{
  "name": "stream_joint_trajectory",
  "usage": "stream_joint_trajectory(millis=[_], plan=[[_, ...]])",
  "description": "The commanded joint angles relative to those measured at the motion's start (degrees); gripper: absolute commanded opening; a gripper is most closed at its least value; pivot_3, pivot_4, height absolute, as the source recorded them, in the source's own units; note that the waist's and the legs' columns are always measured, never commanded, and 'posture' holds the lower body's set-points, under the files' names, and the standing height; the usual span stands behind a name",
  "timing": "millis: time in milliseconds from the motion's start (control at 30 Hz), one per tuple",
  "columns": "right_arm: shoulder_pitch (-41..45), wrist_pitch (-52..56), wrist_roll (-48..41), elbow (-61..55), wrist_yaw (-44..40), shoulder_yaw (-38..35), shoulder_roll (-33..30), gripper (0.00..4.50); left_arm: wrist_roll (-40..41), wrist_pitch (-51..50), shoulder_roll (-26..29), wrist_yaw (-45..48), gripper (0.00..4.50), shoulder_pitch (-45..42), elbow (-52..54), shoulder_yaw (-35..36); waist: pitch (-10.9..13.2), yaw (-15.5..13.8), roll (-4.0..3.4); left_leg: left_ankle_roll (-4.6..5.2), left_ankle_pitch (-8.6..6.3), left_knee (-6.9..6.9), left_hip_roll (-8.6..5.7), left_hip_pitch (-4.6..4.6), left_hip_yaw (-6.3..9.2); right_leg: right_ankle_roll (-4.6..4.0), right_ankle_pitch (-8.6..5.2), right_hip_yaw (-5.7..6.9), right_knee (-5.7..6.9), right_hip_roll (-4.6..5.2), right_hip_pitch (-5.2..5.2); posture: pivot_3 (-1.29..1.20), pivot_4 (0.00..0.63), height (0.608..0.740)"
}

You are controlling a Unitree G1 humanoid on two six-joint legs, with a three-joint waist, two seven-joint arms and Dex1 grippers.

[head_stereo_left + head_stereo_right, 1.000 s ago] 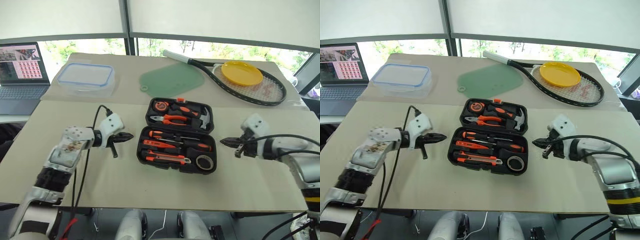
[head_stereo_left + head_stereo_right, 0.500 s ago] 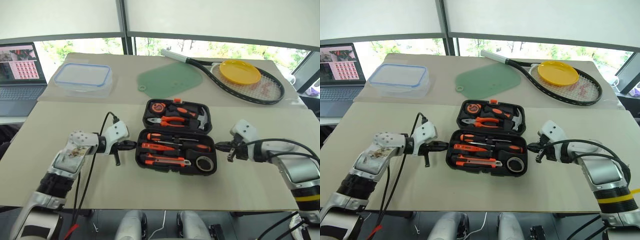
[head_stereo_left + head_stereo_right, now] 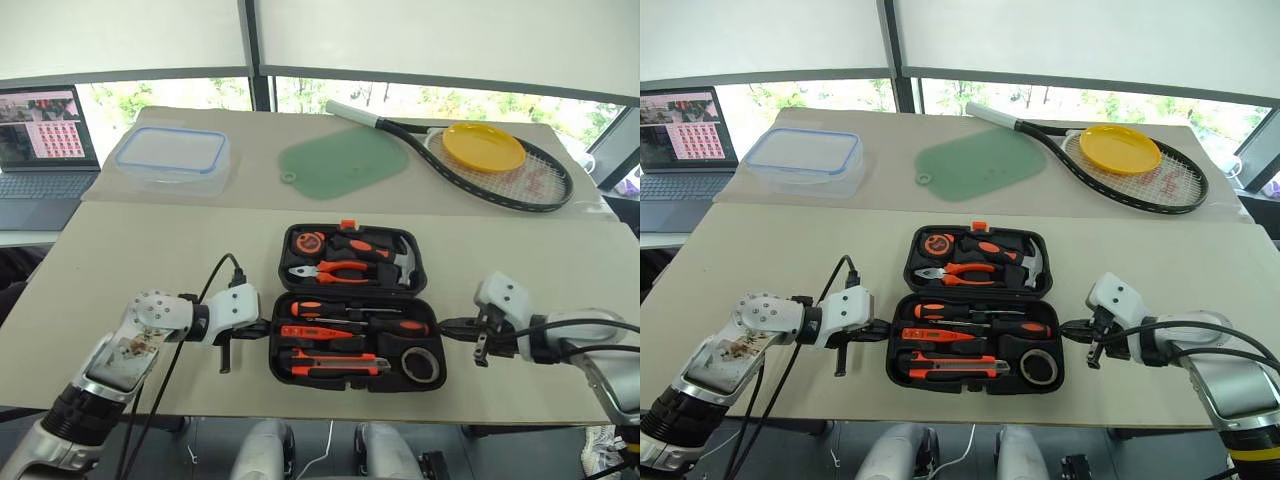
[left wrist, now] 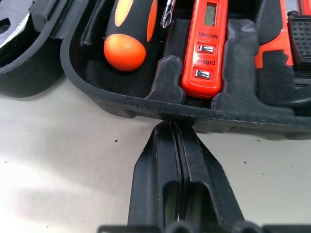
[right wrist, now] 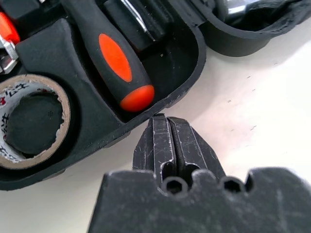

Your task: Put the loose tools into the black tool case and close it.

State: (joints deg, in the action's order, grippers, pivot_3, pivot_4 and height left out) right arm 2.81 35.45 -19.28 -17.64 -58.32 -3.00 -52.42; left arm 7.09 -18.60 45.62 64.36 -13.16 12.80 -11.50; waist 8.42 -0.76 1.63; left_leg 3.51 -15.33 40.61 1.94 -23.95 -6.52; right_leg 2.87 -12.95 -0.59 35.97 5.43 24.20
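**Case lies open, tools seated, both jaws pressed shut at its ends**

The case (image 3: 355, 320) lies open near the front edge of the surface (image 3: 150, 250), its long axis running left to right, the lid half lying flat on the far side.

The head views show the layout: in the near half, two screwdrivers (image 3: 360, 308) and a utility knife (image 3: 335, 368) lie lengthwise, with the tape roll (image 3: 421, 365) at the right end. Pliers (image 3: 335, 270) sit in the lid half.

The left gripper (image 3: 262, 326) is at the case's left end, the right gripper (image 3: 447, 324) at its right end, both pointing inward. Both jaws are closed tight and hold nothing.

The left wrist view adds a close look: the fingertips (image 4: 171, 128) touch the case wall, and an orange tester (image 4: 206, 46) with two small buttons sits in its recess beside a screwdriver butt (image 4: 125, 51). The right wrist view shows the closed tips just beside the case rim, next to a screwdriver handle (image 5: 116, 63) and the roll (image 5: 31, 121).

In both wrist views the case is cut off at the frame edges. Whether the right tips touch the rim is hard to tell.
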Motion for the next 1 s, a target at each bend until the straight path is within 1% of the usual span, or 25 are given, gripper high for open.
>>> stream_joint_trajectory(millis=[33,167,233,267,300,333,400,500,533,567,600,700,767,867,1000], plan=[[-0.2,-0.2,-1.0,-3.0,0.4,-0.1,0.3,0.05,-1.4,-0.3,0.5,-2.8,0.08,0.6,-2.1,1.5,0.0,0.0,0.0,-0.01,0.0,0.0,0.0,0.03,0.0,-0.01,0.0,0.0,0.02,0.0,-0.02,0.0,0.15,0.738],[-0.9,-0.7,-0.3,-0.7,-0.2,-3.1,-2.6,0.05,0.8,-4.5,3.6,-2.6,0.08,1.5,-4.1,5.8,0.0,0.1,0.0,-0.04,0.02,0.0,0.03,0.11,0.0,-0.06,-0.01,-0.01,0.09,-0.04,-0.03,0.0,0.15,0.738],[0.8,0.0,-0.2,1.6,1.0,-4.6,-2.8,0.6,2.9,-7.8,4.1,-2.6,0.59,0.9,-4.7,7.8,0.0,0.4,-0.01,-0.04,0.02,-0.01,0.05,0.13,-0.01,-0.08,-0.03,-0.01,0.11,-0.03,-0.01,0.0,0.15,0.738],[2.1,0.6,-0.5,2.9,1.5,-5.2,-2.8,0.79,4.5,-10.5,4.1,-2.7,0.78,0.0,-5.1,8.9,0.0,0.5,-0.01,-0.04,0.02,-0.01,0.07,0.15,-0.01,-0.1,-0.03,-0.01,0.12,-0.04,-0.02,0.0,0.15,0.738],[3.2,1.1,-0.9,3.9,1.8,-5.6,-2.8,1.18,5.9,-13.0,3.9,-2.7,1.22,-1.1,-5.5,9.7,0.0,0.6,-0.01,-0.04,0.02,-0.01,0.07,0.15,-0.02,-0.11,-0.03,-0.01,0.12,-0.05,-0.01,0.0,0.15,0.738],[4.6,1.9,-1.6,4.8,1.9,-5.9,-2.6,1.46,7.3,-15.4,3.5,-3.0,1.54,-2.7,-6.2,10.6,0.0,0.6,0.0,-0.04,0.03,-0.01,0.07,0.15,-0.02,-0.1,-0.03,-0.01,0.13,-0.05,-0.01,0.0,0.15,0.738],[8.2,4.9,-3.7,6.4,2.4,-6.3,-1.4,2.19,10.0,-21.6,1.6,-4.4,2.33,-7.1,-7.8,11.7,0.0,0.6,0.01,-0.06,0.04,-0.01,0.06,0.15,-0.02,-0.1,-0.04,0.0,0.15,-0.07,-0.01,0.0,0.15,0.738],[14.8,11.5,-7.2,9.0,5.0,-6.6,1.9,3.13,13.9,-33.5,-3.1,-8.6,3.3,-15.5,-10.9,12.9,0.0,0.0,0.04,-0.07,0.05,0.0,0.02,0.13,0.01,-0.04,0.0,0.01,0.13,-0.07,-0.06,0.0,0.15,0.738],[17.4,14.0,-7.9,10.3,6.6,-6.5,3.2,3.47,14.9,-36.6,-4.9,-10.0,3.54,-18.0,-12.1,13.3,0.0,0.0,0.06,-0.07,0.06,0.03,-0.01,0.12,0.02,-0.01,0.02,0.01,0.13,-0.07,-0.09,0.0,0.15,0.738],[19.2,15.7,-8.1,11.4,7.6,-6.4,4.1,3.83,15.4,-38.6,-6.1,-11.0,3.96,-19.7,-13.0,13.4,0.0,0.0,0.06,-0.06,0.06,0.12,-0.02,0.04,0.03,0.02,0.04,0.02,0.14,-0.08,-0.04,0.0,0.15,0.738],[22.7,18.8,-8.8,13.5,9.3,-6.2,5.7,4.19,16.1,-40.4,-8.6,-12.9,4.31,-22.2,-14.4,13.9,0.0,0.0,0.06,-0.06,0.06,0.12,-0.04,0.02,0.03,0.04,0.05,0.01,0.13,-0.07,-0.06,0.0,0.15,0.738],[29.7,24.3,-9.3,19.5,11.8,-5.1,8.7,4.19,16.7,-43.7,-14.1,-17.1,4.31,-26.8,-18.4,14.1,0.0,0.2,0.06,-0.04,0.05,0.11,-0.09,-0.04,0.01,0.05,0.06,-0.02,0.09,-0.07,-0.01,0.0,0.15,0.738],[31.9,25.3,-8.6,22.3,12.7,-4.3,9.5,4.19,16.4,-44.4,-15.6,-18.2,4.31,-27.5,-19.3,12.9,0.0,0.3,0.06,-0.06,0.06,0.11,-0.14,-0.08,0.01,0.05,0.06,-0.02,0.09,-0.09,0.04,0.0,0.15,0.738],[32.9,24.7,-7.4,24.3,12.6,-2.4,9.6,4.19,16.4,-44.7,-16.8,-19.0,4.31,-27.8,-20.0,12.1,0.0,0.3,0.06,-0.19,0.14,0.05,-0.1,-0.17,0.02,0.03,0.06,-0.01,0.07,-0.15,0.12,0.0,0.15,0.738],[31.8,24.0,-6.7,24.0,11.9,0.0,9.6,4.19,16.2,-44.7,-16.7,-19.7,4.31,-27.6,-20.9,11.3,0.0,0.4,0.05,-0.32,0.22,0.0,-0.11,-0.27,0.01,0.04,0.06,-0.02,0.09,-0.11,0.18,0.0,0.15,0.738]])
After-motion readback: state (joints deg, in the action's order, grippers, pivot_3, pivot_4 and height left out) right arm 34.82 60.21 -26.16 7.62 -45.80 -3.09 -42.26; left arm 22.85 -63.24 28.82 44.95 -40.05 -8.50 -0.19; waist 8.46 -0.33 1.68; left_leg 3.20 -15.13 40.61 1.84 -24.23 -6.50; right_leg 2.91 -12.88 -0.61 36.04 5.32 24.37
